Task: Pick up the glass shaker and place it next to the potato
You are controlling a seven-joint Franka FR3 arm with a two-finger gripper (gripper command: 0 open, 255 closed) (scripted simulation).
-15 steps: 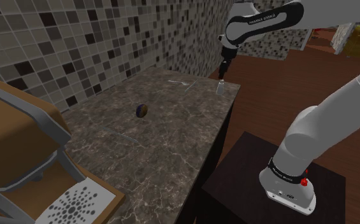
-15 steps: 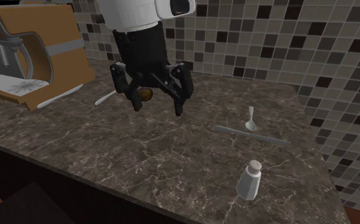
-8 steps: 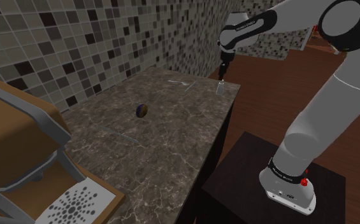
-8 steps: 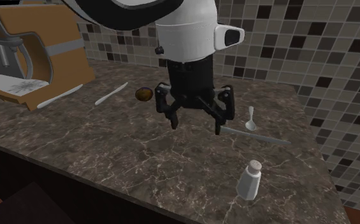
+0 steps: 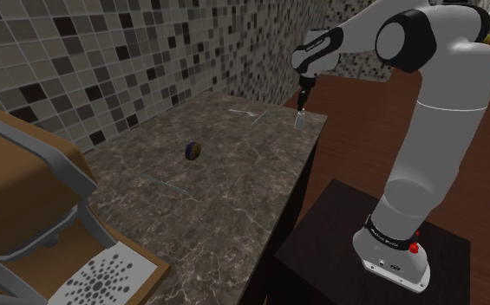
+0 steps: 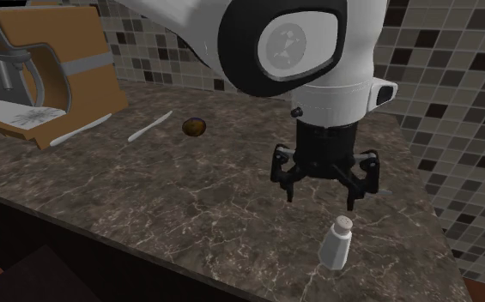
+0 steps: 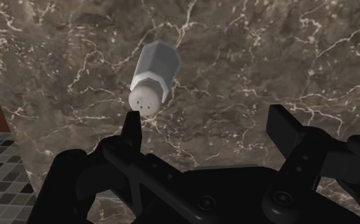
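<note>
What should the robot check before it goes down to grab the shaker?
1. Are the fingers open: ok, they stand apart.
2. Is the shaker upright on the counter: ok.
3. Is the shaker centred between the fingers: not ok, in the wrist view it sits by one fingertip.
4. Is the shaker free of other things: ok.
5. Is there bare counter beside the potato: ok.

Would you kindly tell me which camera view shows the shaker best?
The wrist view: the shaker sits close, seen from above, its holed cap plain. The second exterior view shows it upright below the open pincer; the shoulder view shows it tiny at the counter's far end.
</note>
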